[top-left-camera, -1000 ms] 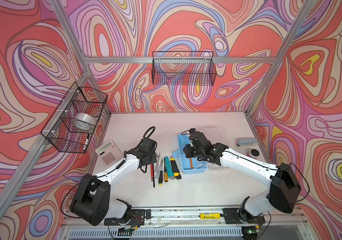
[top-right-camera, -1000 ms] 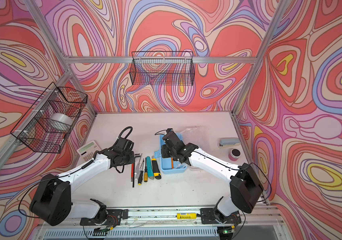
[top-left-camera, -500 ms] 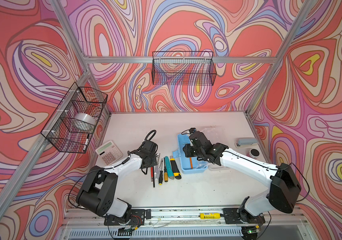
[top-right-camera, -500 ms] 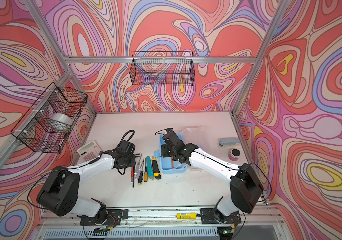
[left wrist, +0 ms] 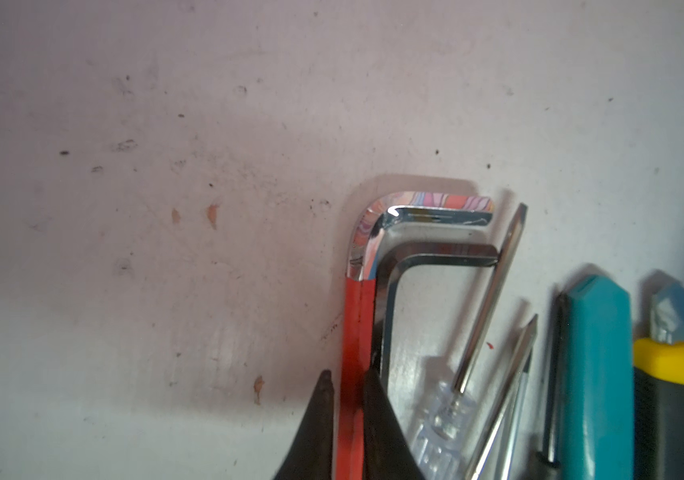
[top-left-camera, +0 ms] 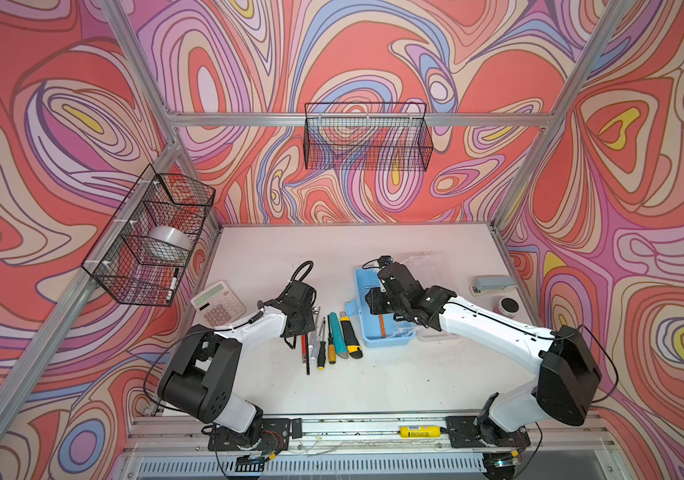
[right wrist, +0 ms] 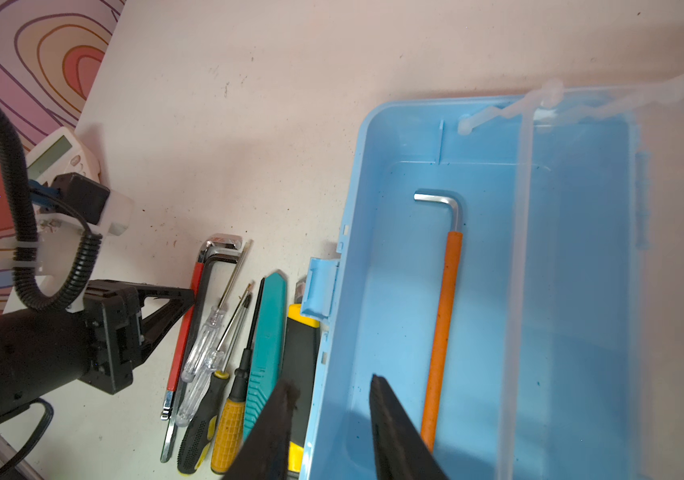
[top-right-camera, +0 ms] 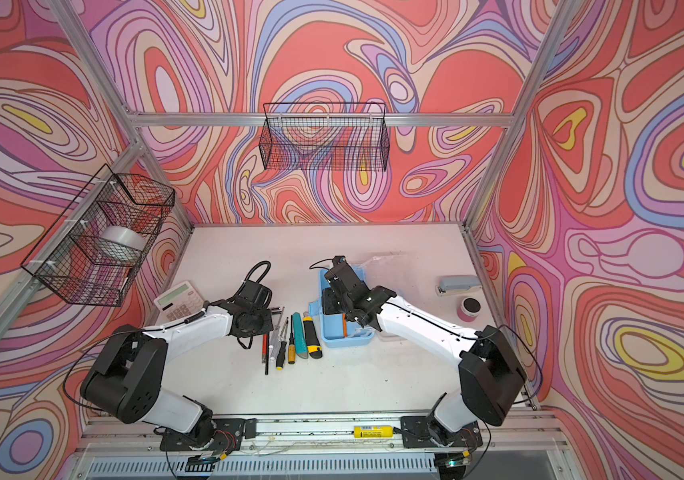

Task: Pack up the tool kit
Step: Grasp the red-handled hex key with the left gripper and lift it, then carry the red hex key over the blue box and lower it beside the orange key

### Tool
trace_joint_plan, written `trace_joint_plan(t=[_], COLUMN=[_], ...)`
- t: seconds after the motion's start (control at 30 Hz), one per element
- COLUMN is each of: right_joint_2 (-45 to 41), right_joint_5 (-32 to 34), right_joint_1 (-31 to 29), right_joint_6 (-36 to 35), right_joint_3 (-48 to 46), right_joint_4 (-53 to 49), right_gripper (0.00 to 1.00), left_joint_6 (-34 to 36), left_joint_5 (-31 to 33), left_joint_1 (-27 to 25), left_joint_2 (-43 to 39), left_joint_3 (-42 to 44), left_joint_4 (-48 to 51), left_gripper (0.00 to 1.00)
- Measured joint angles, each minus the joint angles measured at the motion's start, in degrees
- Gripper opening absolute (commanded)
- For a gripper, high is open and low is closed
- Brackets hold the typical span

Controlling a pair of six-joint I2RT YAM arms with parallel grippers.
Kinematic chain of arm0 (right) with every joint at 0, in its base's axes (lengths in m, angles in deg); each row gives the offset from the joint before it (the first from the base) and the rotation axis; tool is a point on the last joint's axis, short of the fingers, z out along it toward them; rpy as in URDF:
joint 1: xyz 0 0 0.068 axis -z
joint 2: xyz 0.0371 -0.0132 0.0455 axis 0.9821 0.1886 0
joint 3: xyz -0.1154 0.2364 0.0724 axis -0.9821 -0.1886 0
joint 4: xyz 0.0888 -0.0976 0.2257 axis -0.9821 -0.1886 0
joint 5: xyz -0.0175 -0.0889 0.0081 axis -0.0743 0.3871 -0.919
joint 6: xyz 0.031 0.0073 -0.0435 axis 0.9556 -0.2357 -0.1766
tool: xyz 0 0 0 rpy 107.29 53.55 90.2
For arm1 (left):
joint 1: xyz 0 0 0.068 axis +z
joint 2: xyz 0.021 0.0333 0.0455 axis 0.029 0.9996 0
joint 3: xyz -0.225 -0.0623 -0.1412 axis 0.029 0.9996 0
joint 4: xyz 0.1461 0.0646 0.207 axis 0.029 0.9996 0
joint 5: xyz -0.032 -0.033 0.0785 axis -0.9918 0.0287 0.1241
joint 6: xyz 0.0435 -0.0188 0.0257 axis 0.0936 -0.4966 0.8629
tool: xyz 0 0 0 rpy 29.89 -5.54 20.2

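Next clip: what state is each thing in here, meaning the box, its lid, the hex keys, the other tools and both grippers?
tool box: open, on the table.
clear lid: swung back.
orange hex key: lying inside the box.
red hex key: flat on the table, clamped.
left gripper: shut on the red hex key.
right gripper: open, above the box, holding nothing.
screwdrivers: on the table, unpacked.
utility knives: on the table, unpacked.

Left arm (top-left-camera: 248, 330) stretched low, elbow behind tool, wrist tipped down. Left tool (left wrist: 348, 379) nearly closed, fingertips (left wrist: 377, 407) pinching red-sleeved hex key (left wrist: 354, 324) between them. Right arm (top-left-camera: 490, 328) extended, wrist pitched down. Right tool (right wrist: 332, 382) partly open, fingers apart, pointing downward. Tools well apart, side by side.
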Motion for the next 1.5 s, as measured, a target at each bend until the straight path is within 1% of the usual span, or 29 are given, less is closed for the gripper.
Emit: trace_joint_plan(t=[0.37,0.47,0.53,0.9,1.0,1.1,1.17,1.3,1.4,1.5], right_joint_2=[1.0,1.0,1.0,1.6,1.6,1.6,1.6,1.4,0.4,-0.9], right_joint_5=[0.2,0.4,0.5,0.9,0.8,0.4,0.1,-0.1,-0.3,-0.5], right_joint_1=[0.0,0.0,0.0,0.2,0.5,1.5,2.5,4.0,5.1,6.1], right_joint_6=[-0.1,-0.3,-0.3,-0.4,-0.4,-0.4,-0.4,-0.3,-0.1,0.0], right_joint_3=[0.0,0.0,0.0,-0.1,-0.4,-0.8,-1.2,-1.6,-2.3,-2.7], right_joint_4=[0.3,0.4,0.4,1.7,2.1,2.7,3.1,3.5,3.9,4.0], right_gripper=[0.34,0.34,0.34,0.34,0.34,0.34,0.34,0.34,0.34,0.34], left_joint_6=[0.0,0.0,0.0,0.0,0.0,-0.9,-1.8,-4.8,-8.2,-10.1], left_joint_5=[0.0,0.1,0.3,1.9,3.2,4.0,4.0,2.2,-0.8,-1.8], left_joint_1=[0.0,0.0,0.0,0.0,0.0,0.0,0.0,0.0,-0.9,-5.0], left_joint_2=[2.0,2.2,2.7,3.9,1.6,-4.8,-10.5,-17.3,-18.0,-15.2], left_joint_3=[-0.1,-0.2,-0.7,-2.4,-2.2,-2.1,-2.1,-2.5,-3.2,-6.4], left_joint_4=[-1.2,-1.3,-1.3,-0.6,1.3,2.6,2.6,1.9,-0.2,-0.8], left_gripper=[0.13,0.08,0.0,0.0,0.0,0.0,0.0,0.0,0.0,0.0])
